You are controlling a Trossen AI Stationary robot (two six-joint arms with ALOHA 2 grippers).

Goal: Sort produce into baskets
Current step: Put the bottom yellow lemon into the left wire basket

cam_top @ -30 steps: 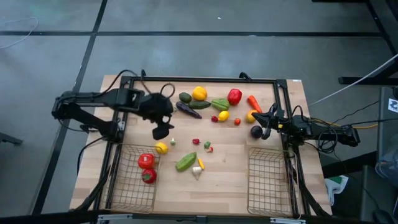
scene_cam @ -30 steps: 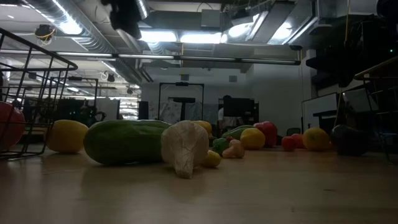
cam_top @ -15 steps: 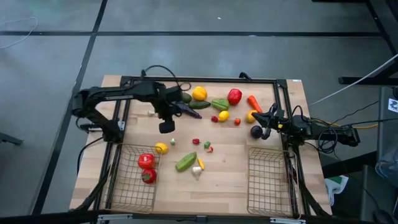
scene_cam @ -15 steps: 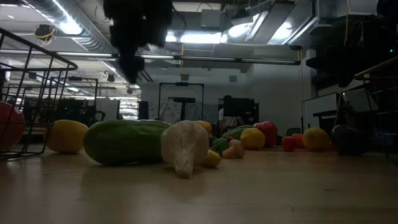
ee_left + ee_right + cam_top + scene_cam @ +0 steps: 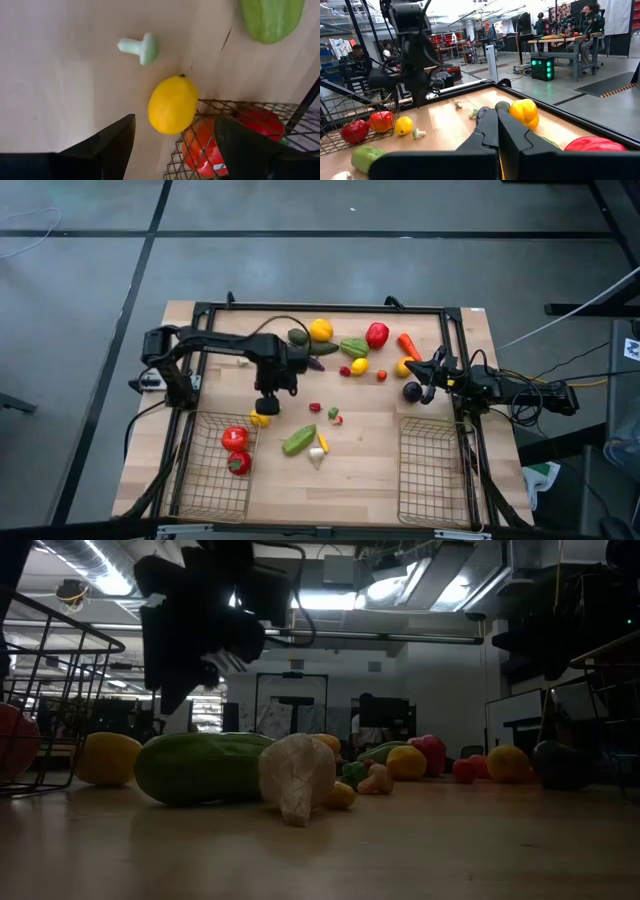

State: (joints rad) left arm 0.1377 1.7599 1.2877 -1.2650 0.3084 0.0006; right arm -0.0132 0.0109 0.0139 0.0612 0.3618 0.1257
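From above, my left gripper (image 5: pixel 265 404) hides part of the lemon (image 5: pixel 259 419) just beside the left basket (image 5: pixel 212 465); my left wrist view shows that lemon (image 5: pixel 173 104) whole, between my spread, empty fingers (image 5: pixel 112 142). At the table's right side, my right gripper (image 5: pixel 428 388) rests pressed together, holding nothing

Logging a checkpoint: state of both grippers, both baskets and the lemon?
left gripper: jaws open, holding nothing, hovering over the lemon.
right gripper: jaws shut, empty, waiting at the table's right edge.
lemon: on the table beside the left basket.
left basket: holds two red pieces.
right basket: empty.
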